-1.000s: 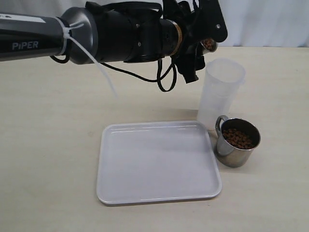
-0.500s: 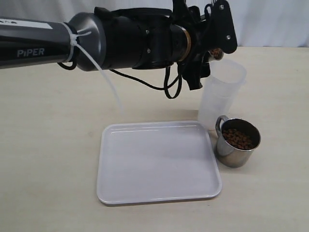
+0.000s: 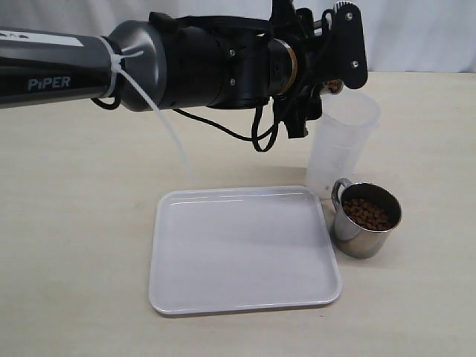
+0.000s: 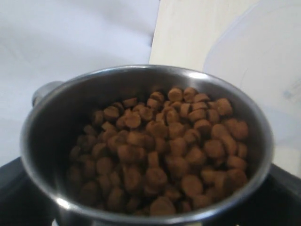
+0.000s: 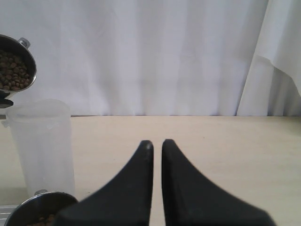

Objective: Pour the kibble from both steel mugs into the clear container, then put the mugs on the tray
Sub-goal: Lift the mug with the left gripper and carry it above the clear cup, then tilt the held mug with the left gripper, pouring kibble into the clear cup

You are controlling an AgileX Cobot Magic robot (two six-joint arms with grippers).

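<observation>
Stainless-steel held mug [image 4: 49,129], full of kibble [image 4: 164,150], is clamped in the left gripper [image 3: 332,77] above the rim of the clear container [image 3: 338,145]. The second steel mug [image 3: 363,236], also holding kibble, stands on the table [image 3: 74,223] just beside the tray [image 3: 242,253] and the container. The right gripper [image 5: 157,147] is closed on nothing.

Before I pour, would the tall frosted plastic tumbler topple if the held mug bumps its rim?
Likely. The tall frosted plastic tumbler looks empty, so probably light, and it narrows toward its base. The shiny steel mug of brown kibble beside its foot looks heavier and might brace that side.
</observation>
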